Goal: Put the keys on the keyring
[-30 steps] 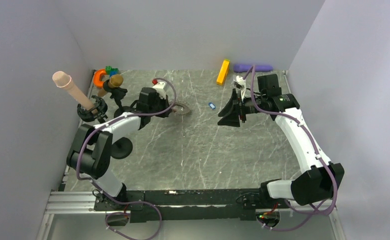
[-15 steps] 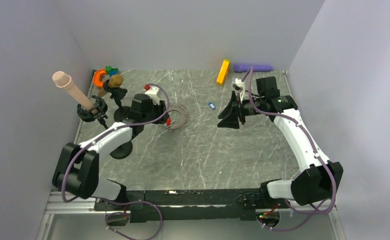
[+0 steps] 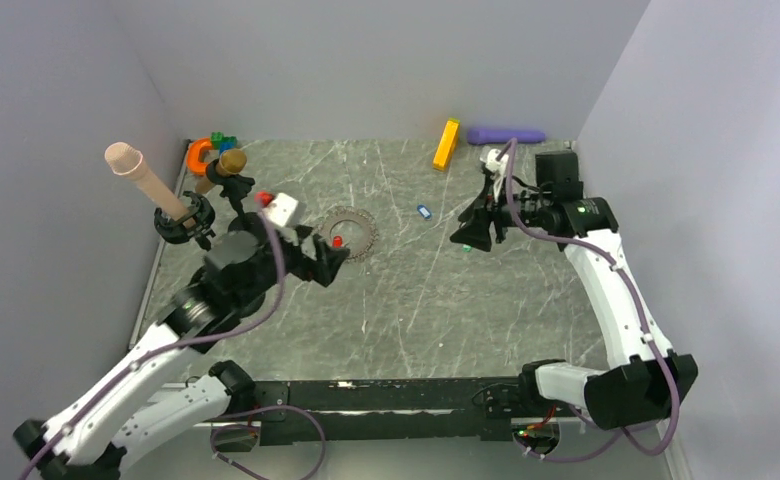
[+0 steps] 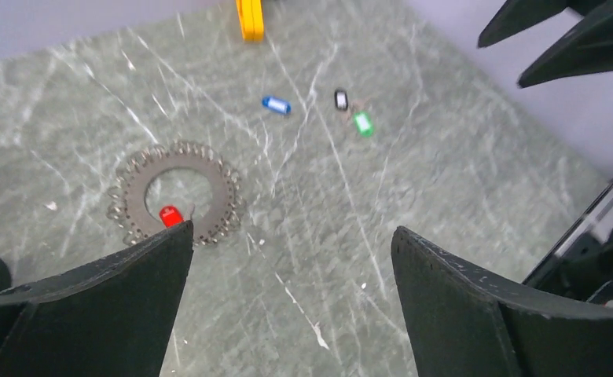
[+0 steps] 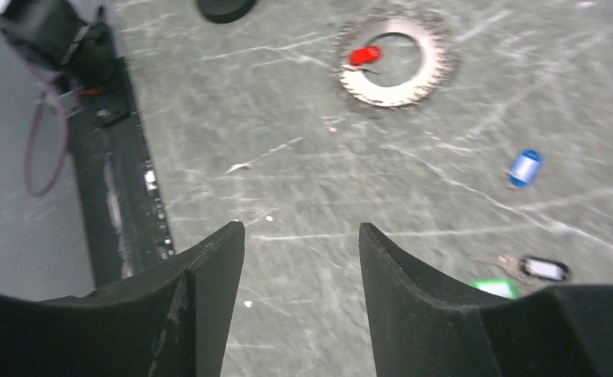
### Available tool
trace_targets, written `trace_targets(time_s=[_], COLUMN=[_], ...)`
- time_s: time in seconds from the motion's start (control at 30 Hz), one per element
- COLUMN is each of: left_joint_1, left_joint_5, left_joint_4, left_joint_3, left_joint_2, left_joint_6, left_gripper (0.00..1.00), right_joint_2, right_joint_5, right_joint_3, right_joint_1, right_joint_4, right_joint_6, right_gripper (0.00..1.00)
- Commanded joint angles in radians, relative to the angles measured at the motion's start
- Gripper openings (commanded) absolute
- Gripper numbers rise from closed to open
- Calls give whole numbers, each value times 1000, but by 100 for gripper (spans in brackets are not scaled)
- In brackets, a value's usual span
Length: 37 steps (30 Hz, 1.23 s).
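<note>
Left pincer (image 4: 291, 236) and right pincer (image 5: 299, 228) of mine both stand released, empty; 1 red key (image 4: 170, 215) lies inside the keyring (image 4: 218, 192) near the table's (image 3: 416, 320) middle, with blue key (image 4: 276, 104), black key (image 4: 341, 99) and green key (image 4: 363, 123) loose toward its right edge.

Orange block (image 3: 447, 144) near purple cylinder (image 3: 506, 134), back edge; beige peg (image 3: 146, 180) tilted, apparently in black stand (image 3: 184, 222)

Four keys (image 4: 277, 104), one keyring (image 4: 179, 155), one orange block (image 4: 248, 17)
</note>
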State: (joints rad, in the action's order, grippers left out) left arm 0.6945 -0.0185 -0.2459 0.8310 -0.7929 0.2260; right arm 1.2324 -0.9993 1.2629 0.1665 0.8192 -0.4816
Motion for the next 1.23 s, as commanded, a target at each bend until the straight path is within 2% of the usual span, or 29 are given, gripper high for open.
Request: trace_targets(time_s=[0.0, 0.07, 0.13, 0.17, 0.3, 0.5, 0.73, 1.2], left_joint_1=[11, 11, 10, 10, 11, 10, 11, 11], left_joint_5=[-78, -90, -113, -128, -162, -136, -118, -110], left_joint_4=[-120, -119, -127, -140, -236, -281, -316, -315], left_joint_3=[67, 57, 49, 49, 64, 77, 91, 99], left_joint_2=[184, 280, 369, 400, 455, 464, 463, 462], left_joint_6=[71, 76, 74, 73, 74, 91, 103, 82], left_gripper=[99, 99, 99, 99, 99, 99, 99, 100], right_joint_2=[-88, -109, -123, -123, -154, -215, -246, -249], right_joint_5=[168, 242, 337, 377, 348, 523, 588, 554], right_joint_3=[74, 76, 87, 102, 129, 152, 127, 91], right_joint_1=[-64, -97, -120, -131, -162, -162, -163, -195], right_joint_4=[-57, -100, -131, -126, -118, -141, -173, -191], right_joint_6=[106, 201, 350, 409, 435, 547, 668, 663], right_gripper=[63, 70, 94, 99, 100, 100, 100, 100])
